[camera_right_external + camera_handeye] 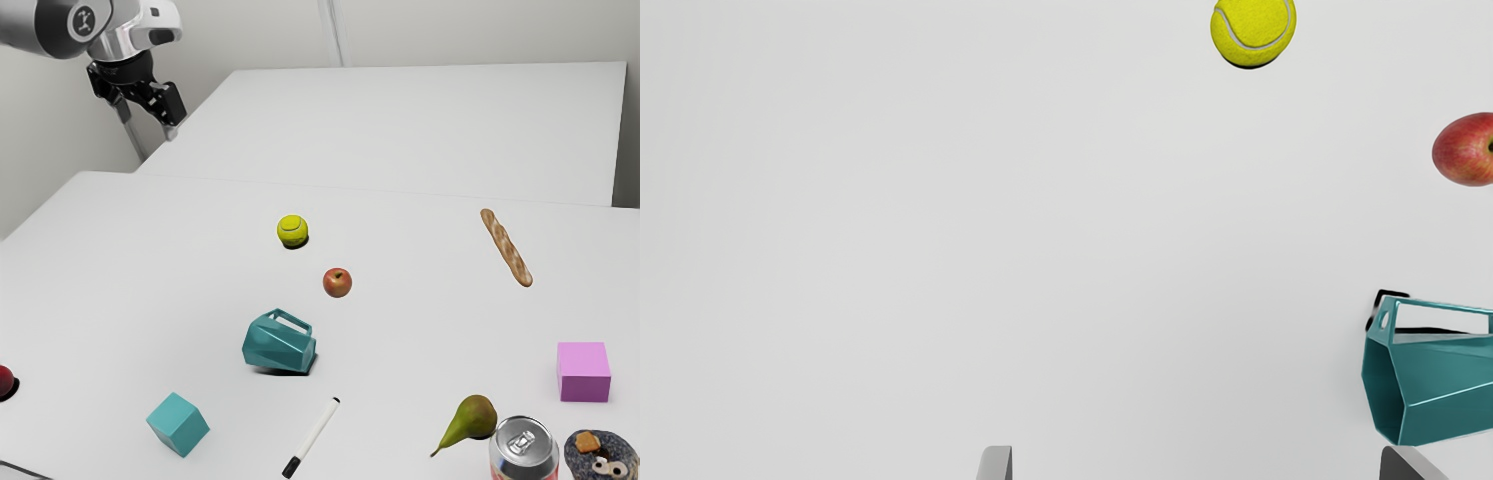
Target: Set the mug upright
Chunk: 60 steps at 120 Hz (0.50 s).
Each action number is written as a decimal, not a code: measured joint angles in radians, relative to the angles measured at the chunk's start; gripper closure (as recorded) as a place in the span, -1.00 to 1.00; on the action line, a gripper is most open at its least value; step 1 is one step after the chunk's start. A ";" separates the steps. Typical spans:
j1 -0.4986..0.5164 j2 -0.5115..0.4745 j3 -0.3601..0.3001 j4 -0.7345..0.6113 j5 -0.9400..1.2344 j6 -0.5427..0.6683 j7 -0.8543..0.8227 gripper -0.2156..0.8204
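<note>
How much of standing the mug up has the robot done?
None of it looks done: the teal mug lies on its side, its opening facing sideways. Nothing is in hand, because the claw is open and empty, well away from the mug. What's left is probably reaching the mug, gripping it, tipping it onto its bottom and letting go.
</note>
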 joint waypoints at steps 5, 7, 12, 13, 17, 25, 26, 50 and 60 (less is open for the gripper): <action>0.001 0.000 0.000 -0.003 0.000 0.003 0.000 -0.58; 0.003 0.000 0.000 -0.005 0.000 0.004 -0.001 -0.58; 0.007 0.000 0.000 -0.010 0.000 0.007 -0.001 -0.58; 0.008 0.000 0.000 -0.011 0.000 0.007 -0.001 -0.58; 0.009 0.000 0.000 -0.012 0.000 0.011 -0.001 -0.58; 0.009 0.001 0.002 -0.014 0.003 0.023 -0.002 -0.58; 0.009 0.001 0.003 -0.015 0.003 0.025 -0.002 -0.58; 0.064 0.004 0.024 -0.120 -0.107 0.062 -0.002 -0.58; 0.085 0.011 0.057 -0.177 -0.221 0.069 -0.002 -0.58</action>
